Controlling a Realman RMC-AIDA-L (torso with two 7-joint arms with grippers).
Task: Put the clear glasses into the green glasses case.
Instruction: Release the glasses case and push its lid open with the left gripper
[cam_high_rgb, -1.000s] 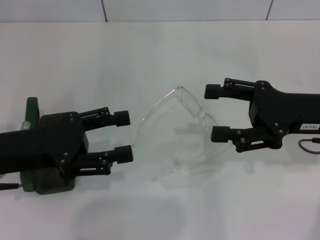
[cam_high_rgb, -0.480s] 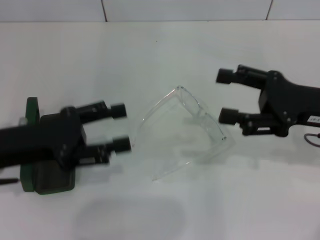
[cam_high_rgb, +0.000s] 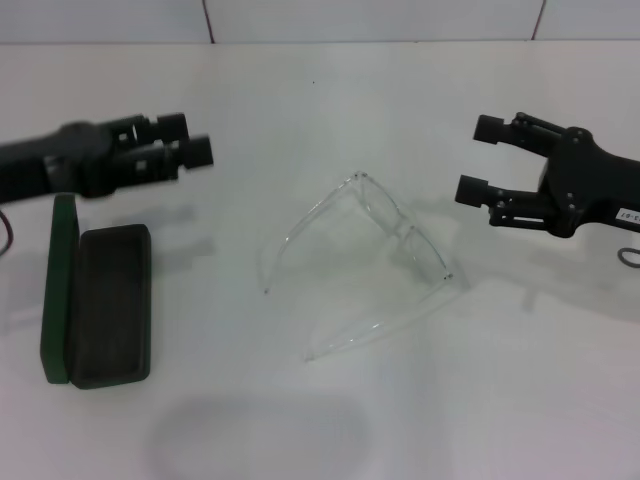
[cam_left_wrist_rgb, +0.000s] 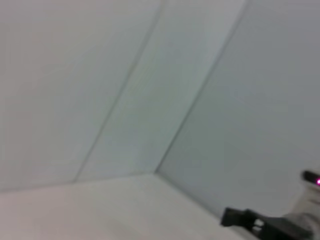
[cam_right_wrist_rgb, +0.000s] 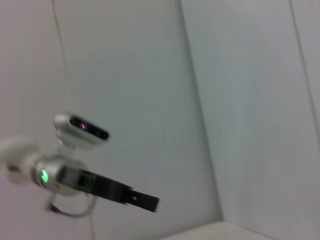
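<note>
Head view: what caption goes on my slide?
Clear glasses lie between two open grippers, left and right; green case open.

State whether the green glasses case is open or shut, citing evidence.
Open: the green glasses case lies with its lid raised along the left edge, its dark lining exposed and empty.

Glasses case (cam_high_rgb: 98, 305) sits open on the counter's (cam_high_rgb: 330, 100) left side. Clear glasses (cam_high_rgb: 375, 262) lie mid-counter, well right of it. One tool hovers at each side, left tool (cam_high_rgb: 188, 138) behind the case.

Matte black left gripper (cam_high_rgb: 190, 140), matte black right gripper (cam_high_rgb: 482, 158) with linkage fingers (cam_high_rgb: 470, 189), white label, dark cable
</note>
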